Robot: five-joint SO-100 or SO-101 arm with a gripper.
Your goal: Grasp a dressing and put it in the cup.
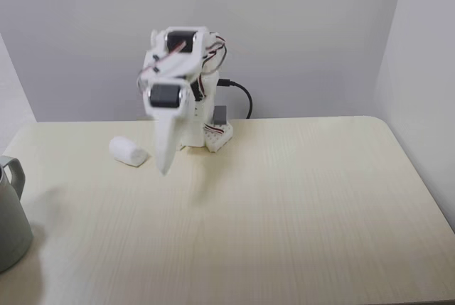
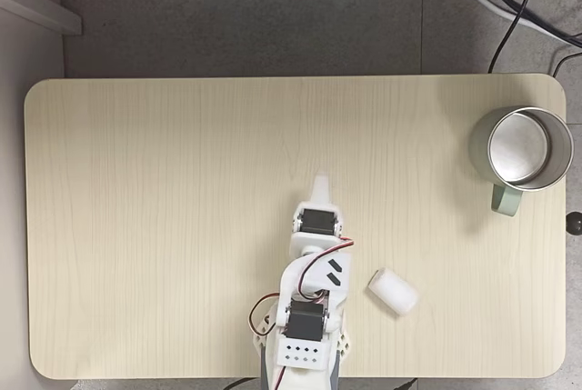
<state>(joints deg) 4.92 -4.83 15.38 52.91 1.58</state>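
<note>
The gripper [image 1: 164, 168] is hanging closed and empty above the table [image 1: 298, 198], the dressing [image 1: 128, 151] lying just to its right, the cup [image 2: 520, 149] sitting well apart.

Bare table [image 2: 182, 181] between dressing [image 2: 393, 291] and cup [image 2: 521, 155] (open-topped).

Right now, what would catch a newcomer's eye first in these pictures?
The white arm, its gripper pointing down above the table, stands out first. The dressing lies just right of the arm's base in the top-down fixed view. The cup stands far off, near that view's upper right corner.
</note>
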